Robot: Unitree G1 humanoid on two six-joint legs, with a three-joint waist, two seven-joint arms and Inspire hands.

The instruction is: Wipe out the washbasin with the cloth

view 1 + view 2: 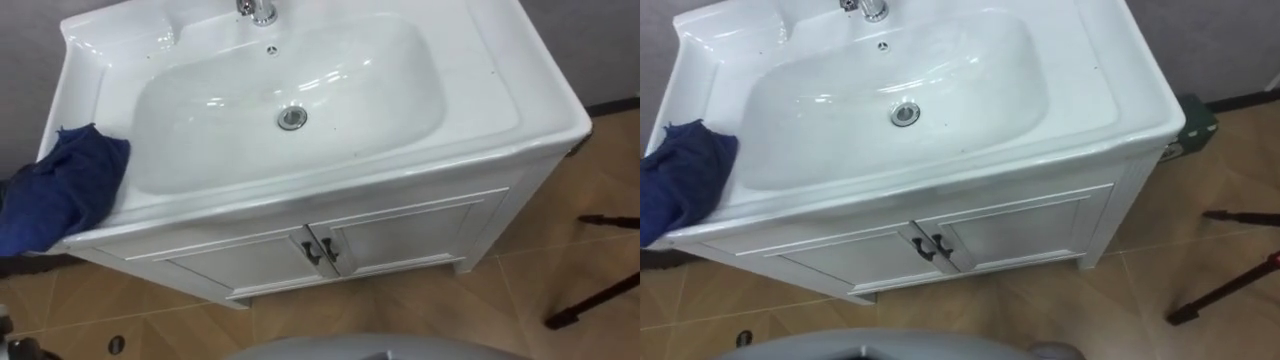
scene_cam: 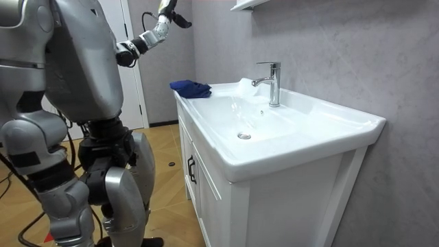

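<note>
The white basin [image 1: 400,70] is set in a white cabinet right in front of me, with its drain [image 1: 291,118] in the middle of the bowl. A crumpled dark blue cloth [image 1: 65,190] lies on the basin's left front corner and hangs over the edge. In the room view the cloth [image 2: 191,87] is at the far end of the counter. There I stand at the basin [image 2: 302,147] with my left hand [image 2: 167,14] raised high above and beyond the cloth, touching nothing.
A chrome tap [image 2: 273,82] stands at the back of the bowl. The cabinet has two doors with dark handles [image 1: 320,250]. Black tripod legs [image 1: 600,300] lie on the wooden floor at the right. A white door [image 2: 134,82] stands behind me.
</note>
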